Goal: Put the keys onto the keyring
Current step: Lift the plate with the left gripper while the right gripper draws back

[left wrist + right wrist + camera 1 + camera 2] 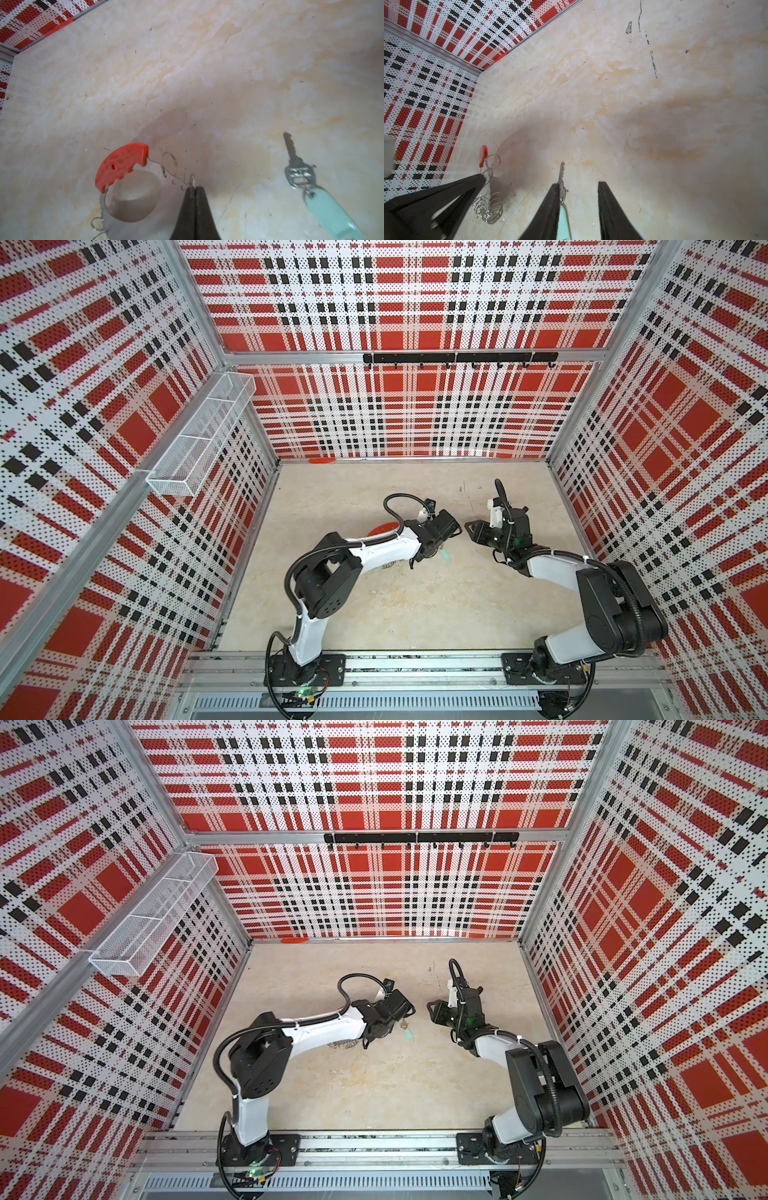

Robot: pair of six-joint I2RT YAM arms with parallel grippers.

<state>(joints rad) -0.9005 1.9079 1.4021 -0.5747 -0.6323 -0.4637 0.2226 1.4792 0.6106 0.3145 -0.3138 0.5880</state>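
In the left wrist view my left gripper [194, 188] is shut on one small wire loop of the keyring [122, 166], a thin hoop with a red curved section. The right wrist view shows that hoop [483, 154] edge-on, with several wire loops hanging below the left gripper's fingers [475, 182]. The keys [293, 158], one small metal key on a pale teal tag [330, 212], lie flat on the table beside the hoop. My right gripper [579, 184] is open, and the key [561, 174] lies just past one fingertip. Both top views show the teal tag [445, 556] [409, 1033] between the two grippers.
A white mesh basket [199, 435] hangs on the left wall. A black hook rail [459, 358] runs along the back wall, and a small orange piece [322, 460] lies at the table's back edge. Plaid walls close in three sides of the marbled table [374, 614].
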